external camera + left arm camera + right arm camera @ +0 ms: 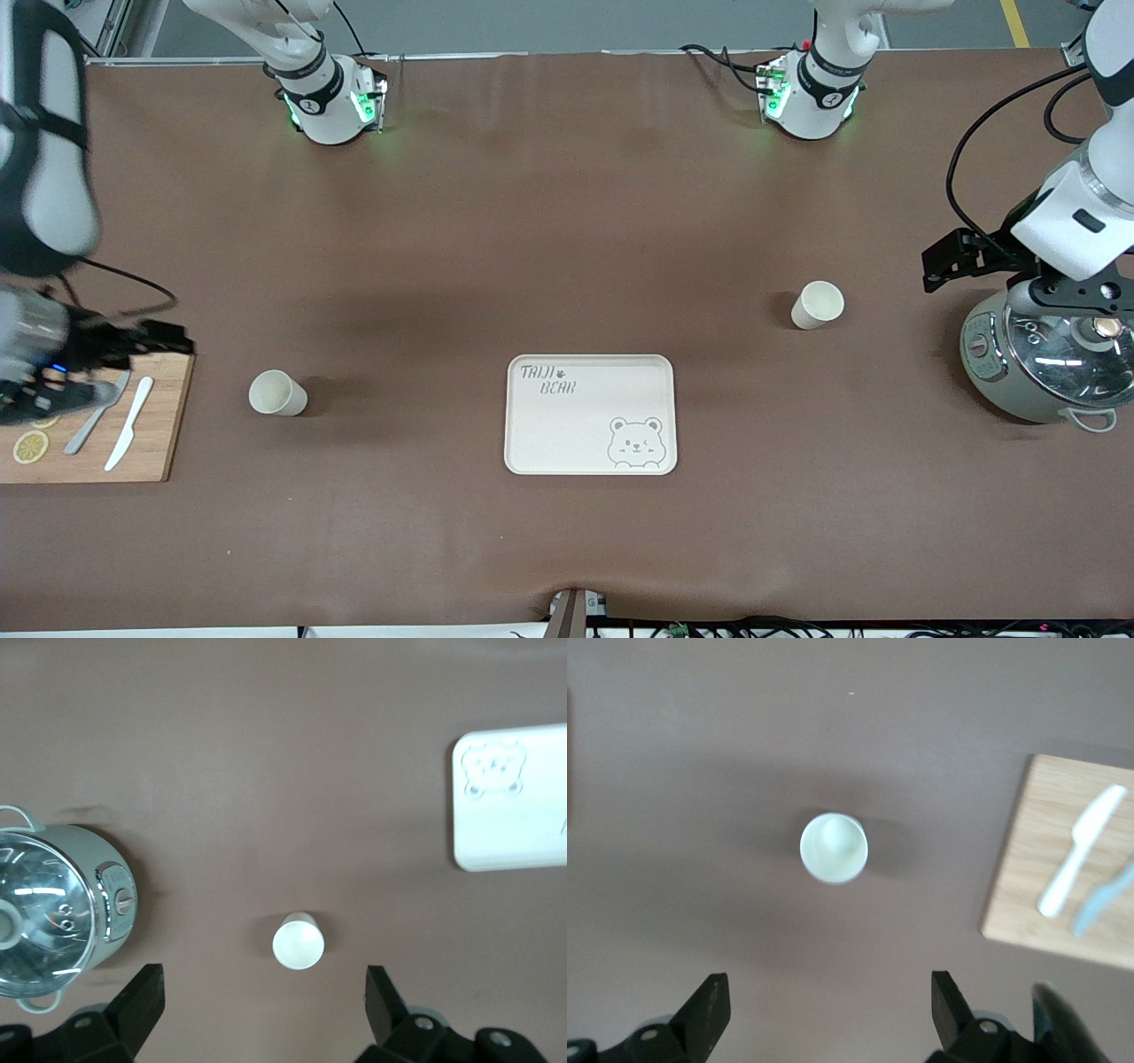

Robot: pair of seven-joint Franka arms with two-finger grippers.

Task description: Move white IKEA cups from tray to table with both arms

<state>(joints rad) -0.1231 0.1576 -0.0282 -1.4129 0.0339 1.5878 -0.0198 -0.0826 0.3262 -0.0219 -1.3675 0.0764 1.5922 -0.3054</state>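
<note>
Two white IKEA cups stand upright on the brown table. One cup [277, 392] is toward the right arm's end, beside the cutting board. The other cup [817, 305] is toward the left arm's end, beside the pot. My left gripper [1076, 292] hangs open and empty over the pot; its wrist view shows its cup [298, 941] on the table between the open fingers [263, 1010]. My right gripper [49, 394] hangs open and empty over the cutting board; its cup [834, 848] shows in its wrist view, apart from the fingers [828, 1010].
A cream bear-print tray [591, 368] lies mid-table, nearer the front camera than both cups. A grey pot with a glass lid [1041, 363] stands at the left arm's end. A wooden cutting board [159, 425] with a white knife, a grey utensil and lemon slices lies at the right arm's end.
</note>
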